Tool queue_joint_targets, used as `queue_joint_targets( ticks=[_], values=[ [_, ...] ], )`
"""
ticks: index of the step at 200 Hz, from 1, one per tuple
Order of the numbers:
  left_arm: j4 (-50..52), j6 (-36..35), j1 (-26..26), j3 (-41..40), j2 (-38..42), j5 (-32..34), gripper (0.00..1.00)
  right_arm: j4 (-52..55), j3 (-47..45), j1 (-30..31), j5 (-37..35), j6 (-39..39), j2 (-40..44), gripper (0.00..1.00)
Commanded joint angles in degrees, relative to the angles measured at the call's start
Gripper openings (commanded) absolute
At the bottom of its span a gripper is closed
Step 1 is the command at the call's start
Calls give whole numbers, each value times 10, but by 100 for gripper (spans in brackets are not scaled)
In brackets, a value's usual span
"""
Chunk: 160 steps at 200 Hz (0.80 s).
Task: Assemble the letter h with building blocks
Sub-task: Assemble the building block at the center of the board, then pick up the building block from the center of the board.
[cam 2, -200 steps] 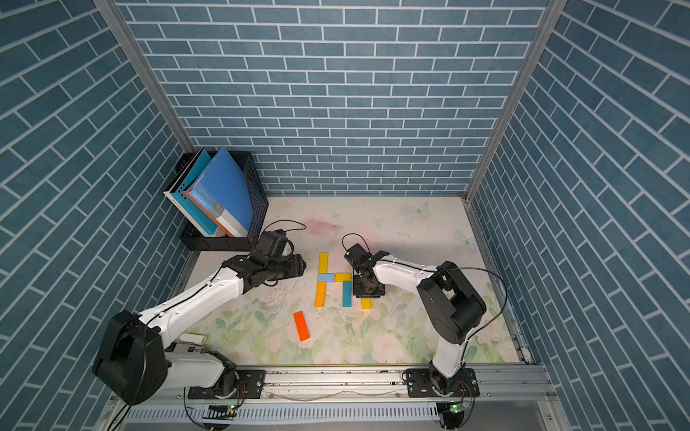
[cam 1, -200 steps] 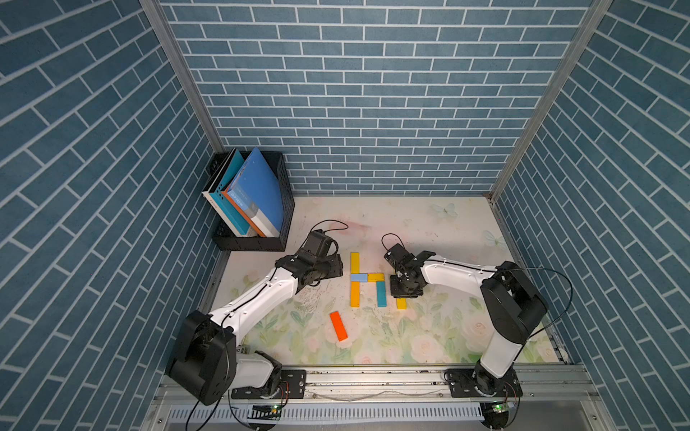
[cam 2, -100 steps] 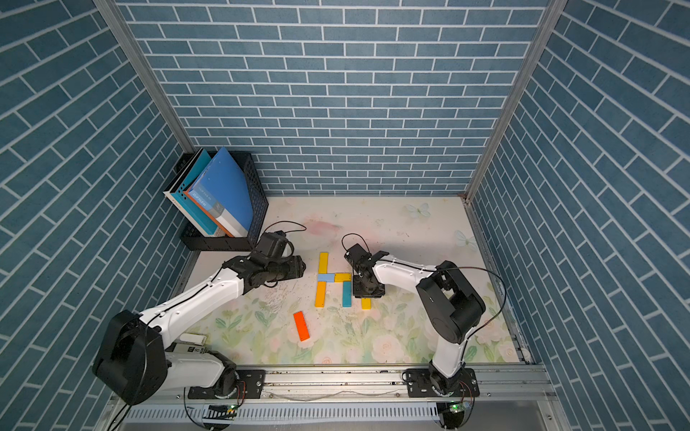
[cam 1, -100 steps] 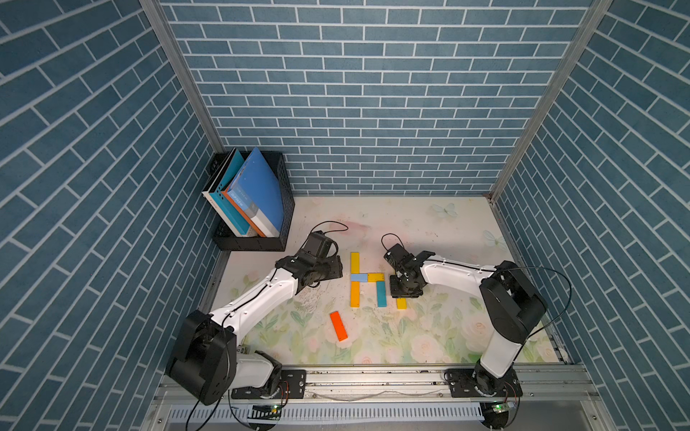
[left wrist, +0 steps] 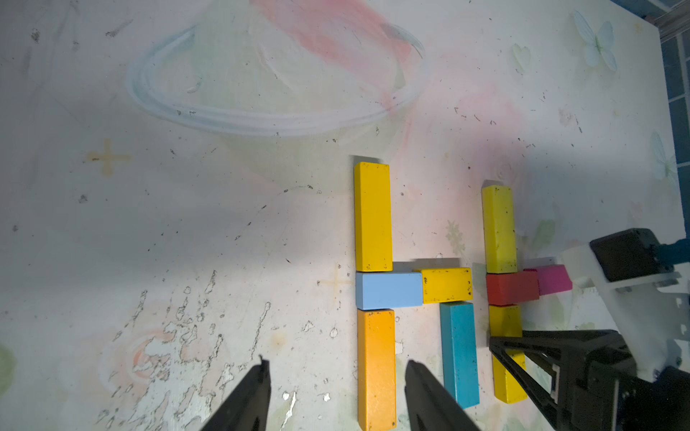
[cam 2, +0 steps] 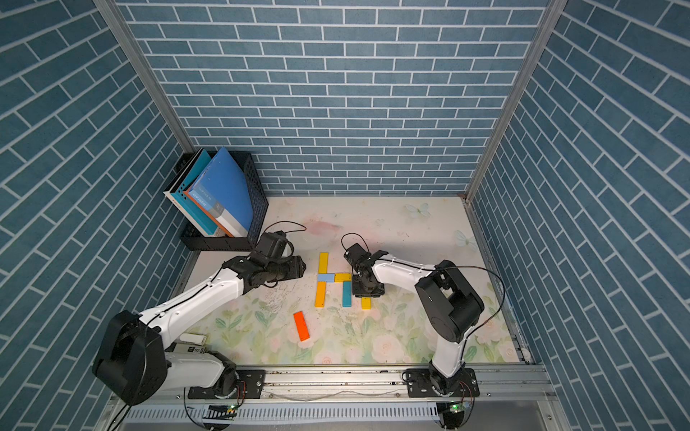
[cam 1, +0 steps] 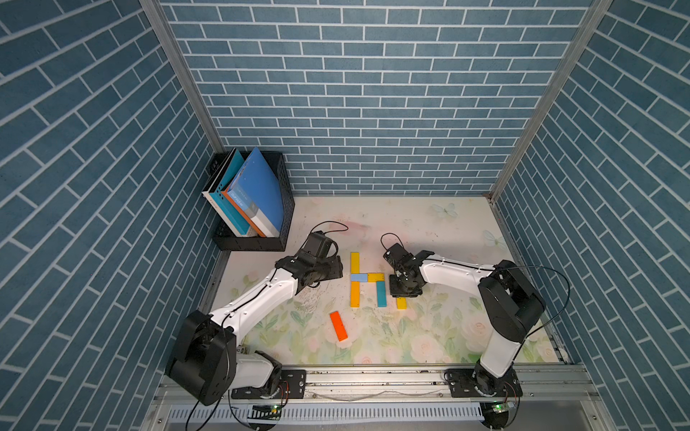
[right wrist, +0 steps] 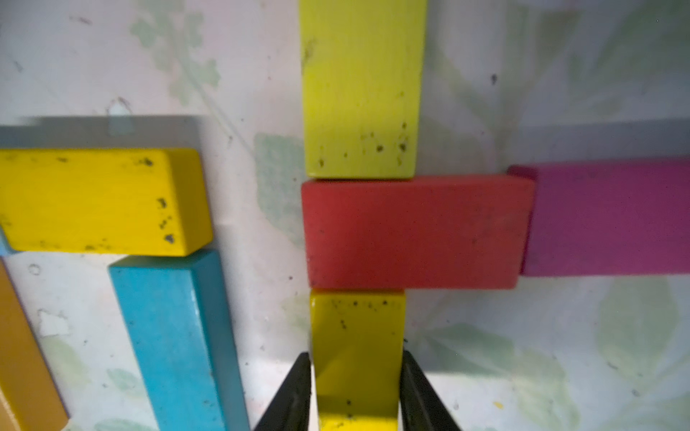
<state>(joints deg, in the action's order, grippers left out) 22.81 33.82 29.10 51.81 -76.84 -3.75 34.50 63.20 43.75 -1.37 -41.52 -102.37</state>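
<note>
While the left gripper (left wrist: 336, 361) just hangs there with its jaws apart and nothing in them, the right gripper (right wrist: 354, 354) is clamped on the two long sides of a scuffed yellow wooden plank (right wrist: 356, 328) that lies flat on the floral tabletop (cam 1: 429, 328).

The far end of that plank touches a red wooden block (right wrist: 414, 233) lying crosswise. A lime-yellow wooden plank (right wrist: 360, 86) butts the red one's opposite side, and a magenta wooden block (right wrist: 608, 218) touches its end.

Just beside that bunch is the letter h. A long yellow wooden plank (left wrist: 372, 216), a short light blue wooden block (left wrist: 388, 290) and an amber wooden plank (left wrist: 376, 369) make one straight column. A short yellow wooden block (left wrist: 446, 284) sticks out sideways from the blue one, and a teal wooden plank (left wrist: 459, 354) runs from it alongside the amber one. In both top views the left gripper sits near the column but clear of it.

A bright orange wooden plank (cam 1: 338, 325) lies tilted on its own, well apart, nearer the front rail.
</note>
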Motion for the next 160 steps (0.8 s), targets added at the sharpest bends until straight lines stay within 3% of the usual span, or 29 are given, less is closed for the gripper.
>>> queue_joint_targets(
  ticks=[1, 65, 111, 136, 160],
  values=[
    [4, -6, -4, -3, 10, 1, 63, 14, 12, -2, -14, 13, -10, 42],
    [24, -4, -4, 22, 25, 1, 64, 58, 43, 0, -32, 20, 28, 61],
    [54, 9, -10, 62, 47, 30, 64, 82, 76, 16, -47, 29, 85, 64],
    [85, 47, -74, 62, 92, 98, 66, 55, 93, 61, -43, 50, 110, 67],
    [89, 62, -176, 24, 134, 79, 68, 31, 111, 125, -44, 36, 87, 71]
  ],
)
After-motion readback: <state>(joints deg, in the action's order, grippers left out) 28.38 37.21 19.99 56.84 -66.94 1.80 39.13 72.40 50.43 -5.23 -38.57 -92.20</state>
